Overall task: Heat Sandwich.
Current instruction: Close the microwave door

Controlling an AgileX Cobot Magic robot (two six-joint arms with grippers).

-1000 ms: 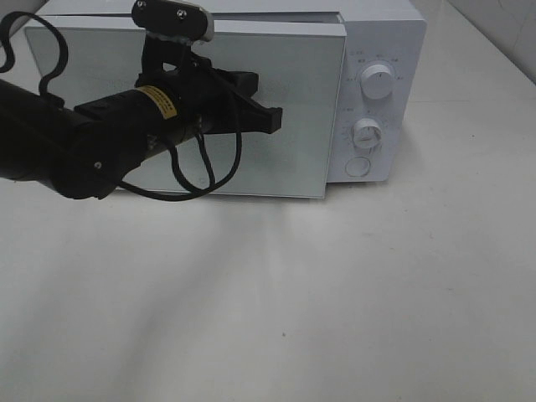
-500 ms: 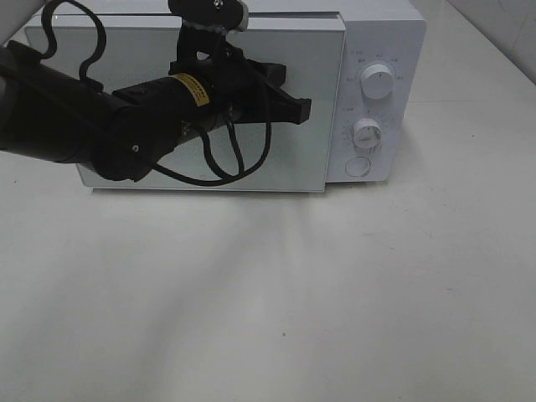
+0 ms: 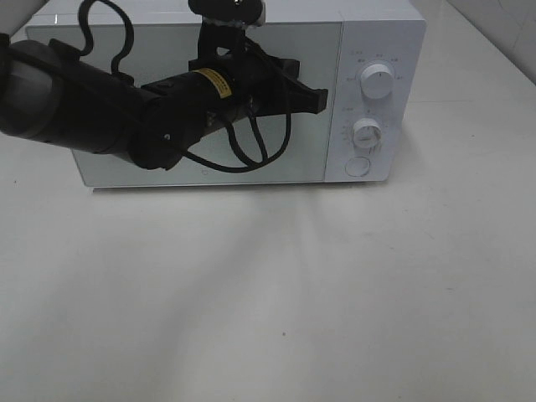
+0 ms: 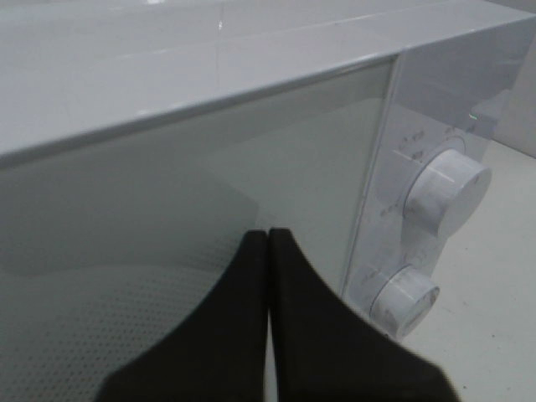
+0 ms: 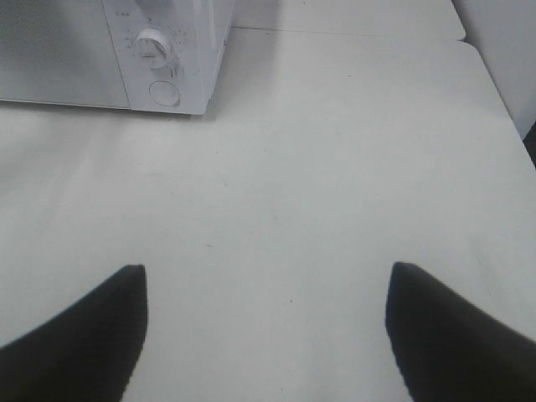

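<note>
Left gripper, pressed together, tips at the shut microwave door; right gripper spread wide over the table.

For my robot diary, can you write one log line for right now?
left gripper: shut, tips at microwave door | door: closed | right gripper: open, over table | sandwich: not visible

A matte white surface spreads beneath the right gripper and runs well ahead of it, marked by a few tiny dark specks. Soft, even light leaves faint grey shadows. Beyond the surface's edge, well away from the gripper, stands a pale wall.
</note>
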